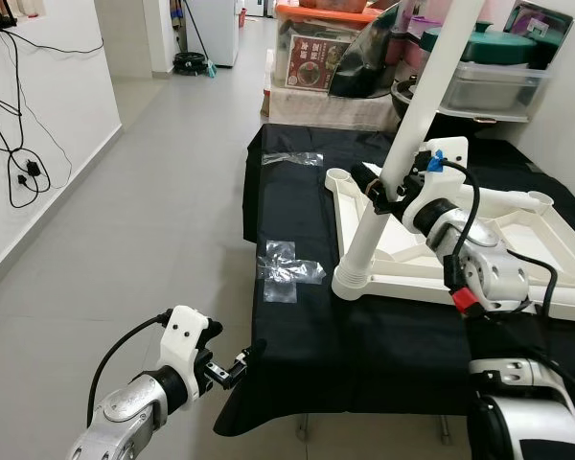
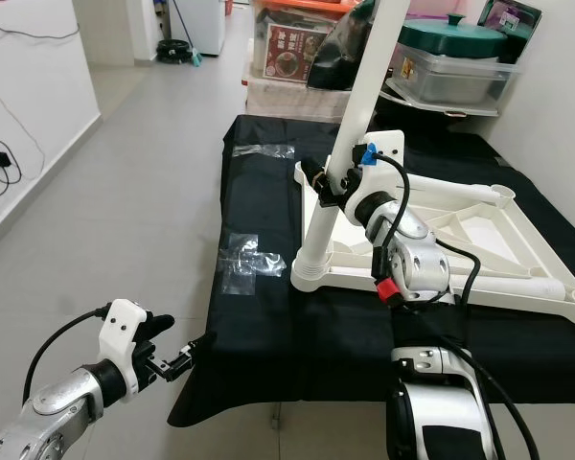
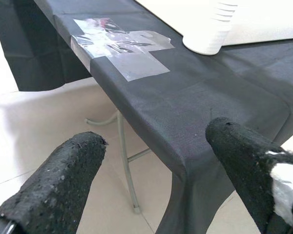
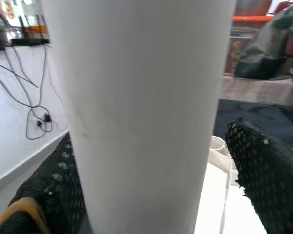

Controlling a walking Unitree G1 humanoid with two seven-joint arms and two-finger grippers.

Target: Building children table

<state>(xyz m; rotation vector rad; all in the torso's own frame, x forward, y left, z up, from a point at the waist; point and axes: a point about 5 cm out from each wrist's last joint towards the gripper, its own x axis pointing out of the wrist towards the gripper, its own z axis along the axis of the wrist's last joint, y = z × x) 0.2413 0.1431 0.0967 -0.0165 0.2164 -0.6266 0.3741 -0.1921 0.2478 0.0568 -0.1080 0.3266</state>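
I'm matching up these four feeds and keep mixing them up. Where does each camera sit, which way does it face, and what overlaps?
Left eye view: on the head, looking forward and down at the black table; both arms show, right gripper on the white leg.
Right eye view: same head, same scene, slightly shifted.
Left wrist view: along the open left gripper toward the table's near corner and crossed strips of clear tape.
Right wrist view: along its fingers, straddling the leg.
Shared: the tape and leg base show in eye and left wrist views.
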